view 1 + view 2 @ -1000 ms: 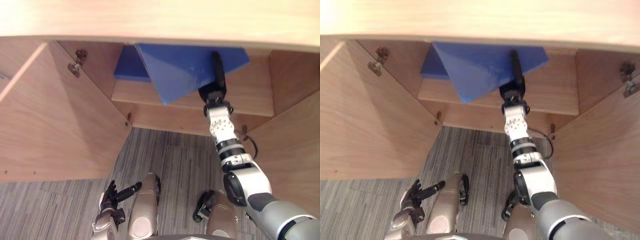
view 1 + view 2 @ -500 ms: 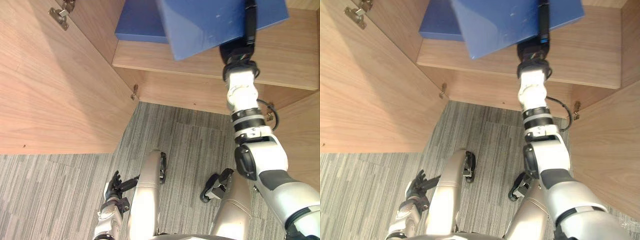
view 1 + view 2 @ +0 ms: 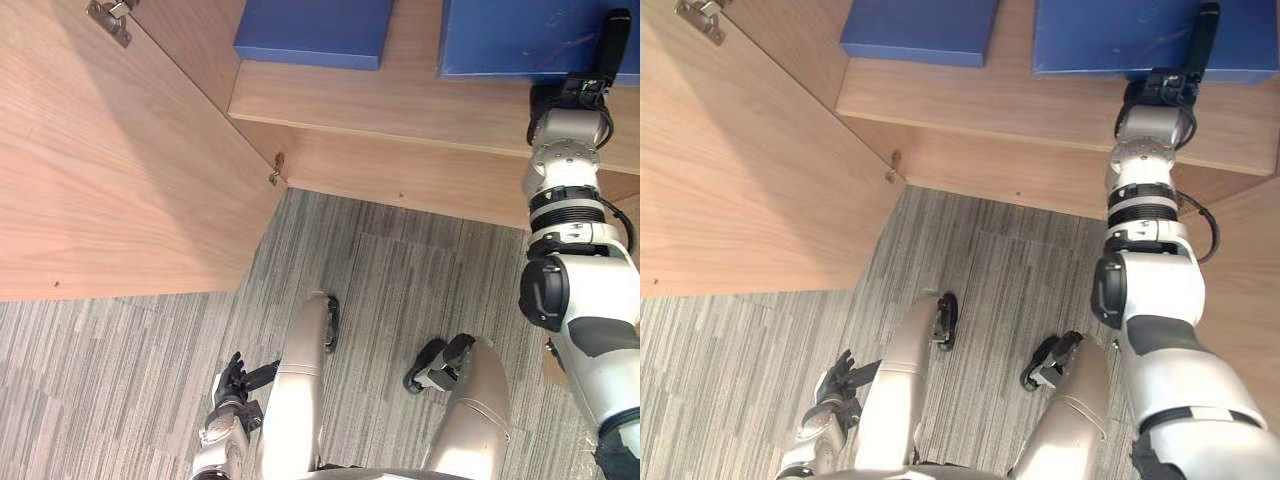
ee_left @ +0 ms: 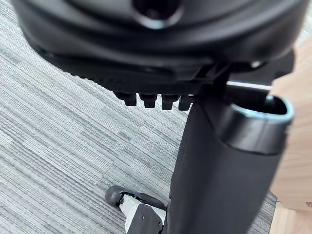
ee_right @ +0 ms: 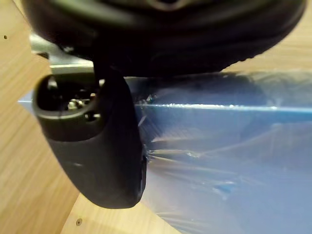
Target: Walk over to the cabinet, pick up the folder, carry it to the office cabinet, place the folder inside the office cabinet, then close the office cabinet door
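Note:
A blue folder [image 3: 520, 40] lies flat on the wooden shelf [image 3: 400, 100] inside the open cabinet, at the right. My right hand [image 3: 585, 88] reaches up to its front edge. The thumb [image 5: 97, 146] presses on top of the folder [image 5: 219, 146], which has a glossy plastic cover; the fingers are hidden beneath. A second blue folder [image 3: 315, 30] lies flat further left on the same shelf, apart from the first. My left hand [image 3: 235, 385] hangs low over the carpet with its fingers relaxed and nothing in it.
The cabinet's left door [image 3: 100, 170] stands wide open, with a metal hinge [image 3: 277, 170] at the cabinet's lower front edge. A right door panel [image 3: 1250, 260] stands open beside my right arm. Grey striped carpet [image 3: 400, 280] covers the floor below.
The view has tilted down. The held folder, earlier angled with a corner over the shelf edge and overlapping the other folder, now lies square at the right, my right hand still on it.

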### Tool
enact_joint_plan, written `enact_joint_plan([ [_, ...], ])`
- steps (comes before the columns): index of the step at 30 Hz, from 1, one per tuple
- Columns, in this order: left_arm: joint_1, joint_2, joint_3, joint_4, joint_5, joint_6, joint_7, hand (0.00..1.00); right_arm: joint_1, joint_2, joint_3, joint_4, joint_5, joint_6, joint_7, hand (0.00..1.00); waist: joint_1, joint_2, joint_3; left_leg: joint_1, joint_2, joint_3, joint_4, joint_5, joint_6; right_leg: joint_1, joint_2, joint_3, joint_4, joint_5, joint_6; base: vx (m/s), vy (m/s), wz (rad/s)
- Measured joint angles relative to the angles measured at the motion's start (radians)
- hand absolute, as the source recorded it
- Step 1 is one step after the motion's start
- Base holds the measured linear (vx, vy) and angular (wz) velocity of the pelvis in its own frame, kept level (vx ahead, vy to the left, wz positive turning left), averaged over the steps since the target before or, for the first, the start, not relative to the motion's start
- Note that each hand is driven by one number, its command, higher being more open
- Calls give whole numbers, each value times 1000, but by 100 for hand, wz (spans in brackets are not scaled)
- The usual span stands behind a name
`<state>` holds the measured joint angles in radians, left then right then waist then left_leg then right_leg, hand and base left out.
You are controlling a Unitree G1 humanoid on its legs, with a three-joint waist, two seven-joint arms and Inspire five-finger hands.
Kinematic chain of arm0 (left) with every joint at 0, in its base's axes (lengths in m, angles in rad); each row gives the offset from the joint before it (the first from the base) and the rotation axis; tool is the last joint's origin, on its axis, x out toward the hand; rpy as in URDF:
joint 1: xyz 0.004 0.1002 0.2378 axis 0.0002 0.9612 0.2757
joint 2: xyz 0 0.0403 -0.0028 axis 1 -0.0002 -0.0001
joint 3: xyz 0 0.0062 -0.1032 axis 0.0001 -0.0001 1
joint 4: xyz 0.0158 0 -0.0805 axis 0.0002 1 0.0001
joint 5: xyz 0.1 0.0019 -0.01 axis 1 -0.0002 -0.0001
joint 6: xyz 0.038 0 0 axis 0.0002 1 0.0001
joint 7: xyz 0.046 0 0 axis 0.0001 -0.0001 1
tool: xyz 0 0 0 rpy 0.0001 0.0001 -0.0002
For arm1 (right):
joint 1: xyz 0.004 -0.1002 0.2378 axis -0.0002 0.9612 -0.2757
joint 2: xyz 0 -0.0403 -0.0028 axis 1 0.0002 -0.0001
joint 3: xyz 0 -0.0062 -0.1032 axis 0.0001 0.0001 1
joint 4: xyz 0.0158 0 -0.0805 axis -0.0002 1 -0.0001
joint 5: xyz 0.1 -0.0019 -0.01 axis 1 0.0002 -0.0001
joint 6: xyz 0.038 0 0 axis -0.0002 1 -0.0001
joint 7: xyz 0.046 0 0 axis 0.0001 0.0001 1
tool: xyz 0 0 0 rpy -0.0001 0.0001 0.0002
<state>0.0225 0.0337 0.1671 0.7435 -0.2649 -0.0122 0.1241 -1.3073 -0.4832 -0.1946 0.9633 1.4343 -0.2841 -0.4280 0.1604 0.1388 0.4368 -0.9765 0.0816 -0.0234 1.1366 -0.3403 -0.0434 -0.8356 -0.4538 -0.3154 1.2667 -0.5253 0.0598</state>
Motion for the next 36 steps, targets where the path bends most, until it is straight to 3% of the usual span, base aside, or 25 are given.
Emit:
enact_joint_plan([
  [5, 1, -3, -5, -3, 0, -1, 1, 100, -21, -40, 90, 15, -66, 44, -2, 100, -1, 10, 5, -1, 1, -2, -2, 2, -2, 1, 1, -3, -1, 0, 0, 15, -30, 1],
  [13, 4, -3, -9, -21, -1, -1, 2, 100, -58, -69, 190, 37, -69, 67, 7, 100, -3, 10, 19, -12, 1, -3, -2, 3, -2, -6, 1, -6, -5, 0, 0, 4, -3, 0],
  [26, 14, 12, -23, -56, 0, -2, -3, 100, -81, -85, 470, 166, -190, 188, 117, 100, -16, 7, 33, 5, 29, 6, -22, 6, -5, -3, 30, -5, -32, 13, -10, 22, -19, -6],
  [31, 14, 16, -23, -56, 1, -2, -8, 100, -83, -111, 601, 215, -329, 246, 176, 100, -22, 3, 35, 22, 38, 10, -32, 6, -5, 11, 38, -5, -46, 17, -15, 14, -20, -5],
  [33, 19, 21, -23, -56, 1, -3, -22, 100, -117, -117, 671, 267, -466, 306, 220, 100, -23, 3, 35, 31, 52, 13, -46, 6, -6, 23, 56, -11, -71, 29, -27, 15, -1, -14],
  [36, 28, 26, -23, -55, 6, -4, -44, 100, -124, -129, 713, 316, -662, 351, 288, 100, -26, -1, 33, 51, 52, 17, -55, 6, -5, 42, 56, -13, -82, 31, -26, 4, 2, -3],
])
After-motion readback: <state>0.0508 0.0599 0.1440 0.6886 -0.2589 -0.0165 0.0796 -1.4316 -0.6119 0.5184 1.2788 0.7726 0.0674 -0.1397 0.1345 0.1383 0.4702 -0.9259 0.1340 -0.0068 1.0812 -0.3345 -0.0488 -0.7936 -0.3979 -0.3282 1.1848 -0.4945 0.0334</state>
